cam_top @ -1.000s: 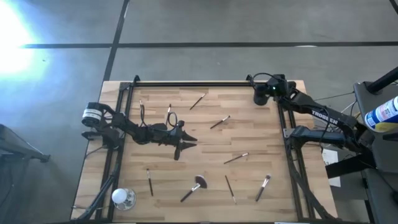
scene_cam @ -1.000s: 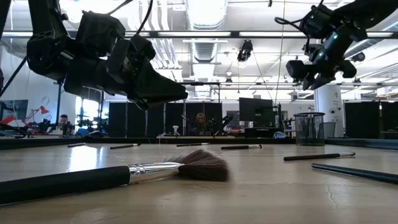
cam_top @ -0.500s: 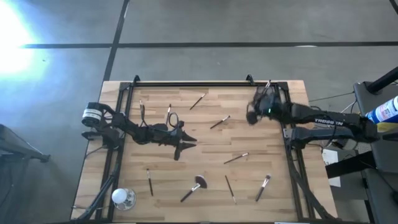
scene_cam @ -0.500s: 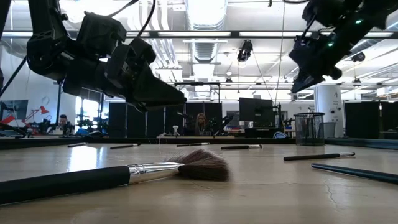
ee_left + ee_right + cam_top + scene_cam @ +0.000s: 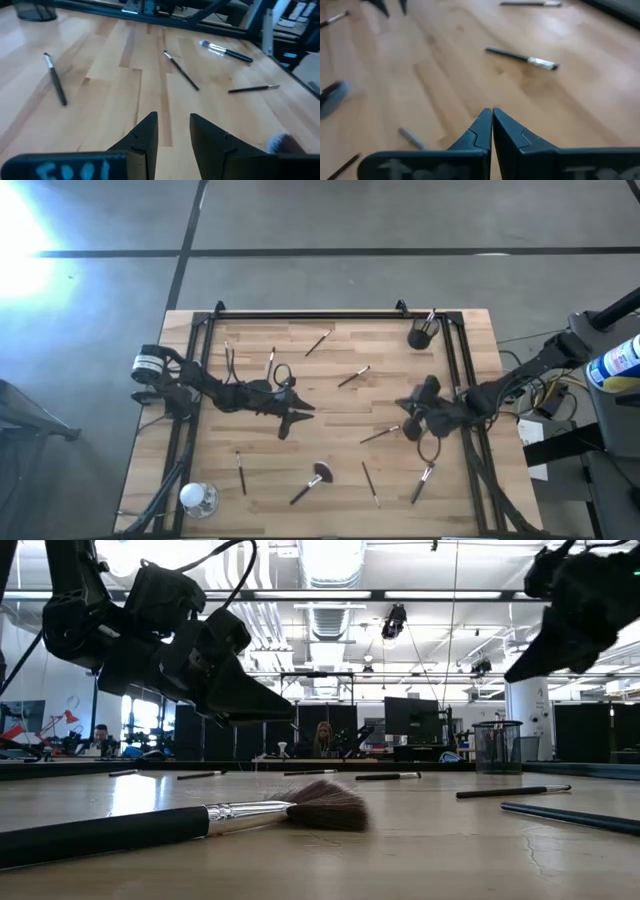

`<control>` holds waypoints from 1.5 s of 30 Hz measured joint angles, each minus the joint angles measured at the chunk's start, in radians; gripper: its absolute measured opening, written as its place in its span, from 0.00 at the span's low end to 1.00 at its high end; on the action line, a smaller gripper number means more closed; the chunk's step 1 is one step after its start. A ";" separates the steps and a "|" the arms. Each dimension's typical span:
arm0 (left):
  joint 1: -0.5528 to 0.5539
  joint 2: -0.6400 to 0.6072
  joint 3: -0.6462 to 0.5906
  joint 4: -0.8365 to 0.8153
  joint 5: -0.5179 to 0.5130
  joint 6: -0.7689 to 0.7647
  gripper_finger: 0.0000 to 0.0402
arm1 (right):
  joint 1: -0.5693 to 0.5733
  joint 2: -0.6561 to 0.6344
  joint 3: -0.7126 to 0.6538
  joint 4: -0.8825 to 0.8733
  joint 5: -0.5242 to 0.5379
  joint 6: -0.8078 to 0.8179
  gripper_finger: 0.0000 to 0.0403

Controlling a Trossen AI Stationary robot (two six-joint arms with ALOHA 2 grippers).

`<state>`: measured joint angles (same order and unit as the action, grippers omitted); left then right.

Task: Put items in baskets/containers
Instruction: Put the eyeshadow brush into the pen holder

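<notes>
Several slim brushes lie flat on the wooden table [image 5: 330, 395], among them one [image 5: 353, 376] mid-table, one [image 5: 380, 434] [image 5: 522, 58] just ahead of my right gripper, and a fan brush [image 5: 310, 480] [image 5: 290, 810] near the front edge. The dark round cup [image 5: 420, 337] [image 5: 497, 747] stands at the far right with a brush [image 5: 431, 318] leaning in it. My right gripper [image 5: 405, 420] [image 5: 492, 117] hovers shut and empty above the table's right half. My left gripper [image 5: 298, 418] [image 5: 172, 130] hangs open and empty over the middle left.
A clear rounded glass object [image 5: 198, 498] sits at the near left corner. A black frame rail [image 5: 310, 314] runs along the table's far edge and down both sides. More brushes [image 5: 271, 360] [image 5: 423, 480] lie far left and near right.
My right gripper has left the cup at the far right and swung toward the near edge, ending low over the table's right half. A brush now shows leaning in the cup, which the gripper covered before.
</notes>
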<state>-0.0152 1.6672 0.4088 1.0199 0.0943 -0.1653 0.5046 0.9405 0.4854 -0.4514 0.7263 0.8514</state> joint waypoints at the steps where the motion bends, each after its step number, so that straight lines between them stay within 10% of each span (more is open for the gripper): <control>1: -0.001 0.000 0.000 0.000 0.002 0.000 0.26 | 0.021 0.022 0.000 0.015 -0.001 0.014 0.03; 14: -0.002 0.000 0.000 -0.008 0.003 -0.015 0.26 | 0.053 0.457 0.187 -0.108 -0.288 -0.041 0.22; 23: -0.002 0.000 0.000 -0.012 0.005 -0.015 0.26 | -0.071 0.534 0.189 -0.199 -0.423 -0.211 0.37; 39: -0.002 0.000 0.011 -0.035 0.001 -0.088 0.26 | -0.132 0.551 0.181 -0.160 -0.516 -0.344 0.07; 45: -0.022 0.000 0.107 -0.306 0.009 -0.161 0.28 | -0.129 0.545 0.260 -0.200 -0.476 -0.383 0.02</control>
<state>-0.0370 1.6672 0.5155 0.7140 0.1037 -0.3260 0.3752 1.4853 0.7453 -0.6515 0.2506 0.4681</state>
